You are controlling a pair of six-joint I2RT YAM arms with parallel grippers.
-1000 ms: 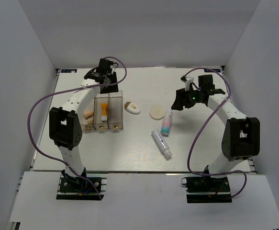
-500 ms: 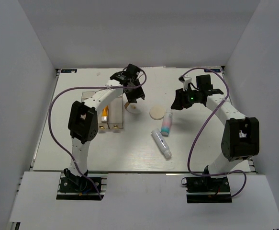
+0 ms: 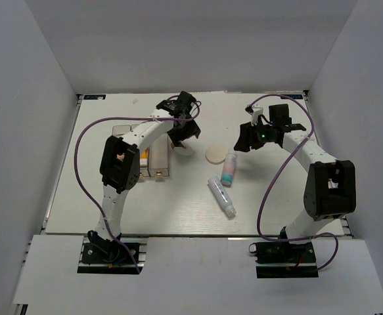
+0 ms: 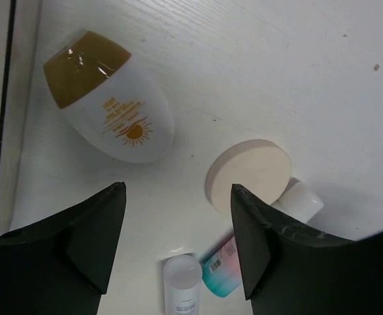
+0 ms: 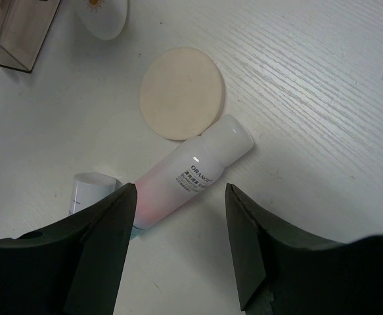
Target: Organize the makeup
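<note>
While left claw (image 4: 176,195) and right claw (image 5: 179,190) gape, grey walls (image 3: 191,46) enclose the white table (image 3: 171,207).

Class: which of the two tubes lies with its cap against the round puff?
The pink-and-teal tube, its cap meeting the puff at the edge; the plain white tube lies apart from it.

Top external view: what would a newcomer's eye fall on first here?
The left gripper hangs open above a white oval bottle with a brown cap, which lies on the table just right of the clear boxes. The right gripper hangs open over a pink-tinted white tube beside the round cream puff.
</note>
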